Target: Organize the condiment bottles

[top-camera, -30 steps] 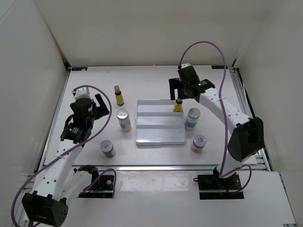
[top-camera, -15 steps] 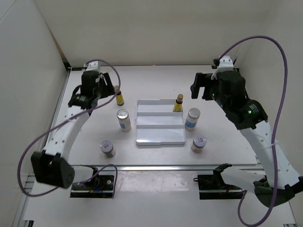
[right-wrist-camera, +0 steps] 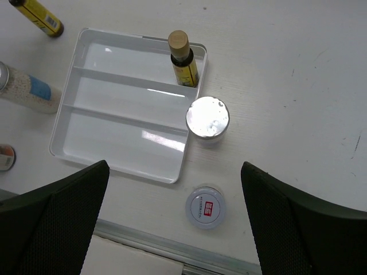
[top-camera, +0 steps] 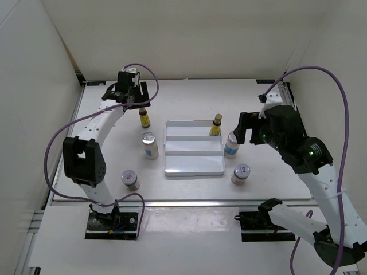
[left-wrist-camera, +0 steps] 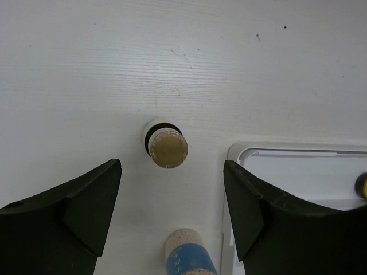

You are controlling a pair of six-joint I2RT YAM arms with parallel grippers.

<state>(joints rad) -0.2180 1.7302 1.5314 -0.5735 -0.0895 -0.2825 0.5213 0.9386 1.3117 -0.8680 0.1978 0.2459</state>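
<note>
The upright brown bottle (left-wrist-camera: 168,150) is framed, long axis vertical, between the parted, empty jaws of the nearer left gripper (left-wrist-camera: 172,173), apparently directly beneath them.

- The top camera sits high over the near edge of the table (top-camera: 183,97), looking down on all of it.
- The left wrist camera faces straight down, close over a brown bottle (left-wrist-camera: 168,149) and one corner of the tray (left-wrist-camera: 241,150).
- The right wrist camera looks down from higher up, taking in the whole tray.
- All three views share the tray and that bottle.
</note>
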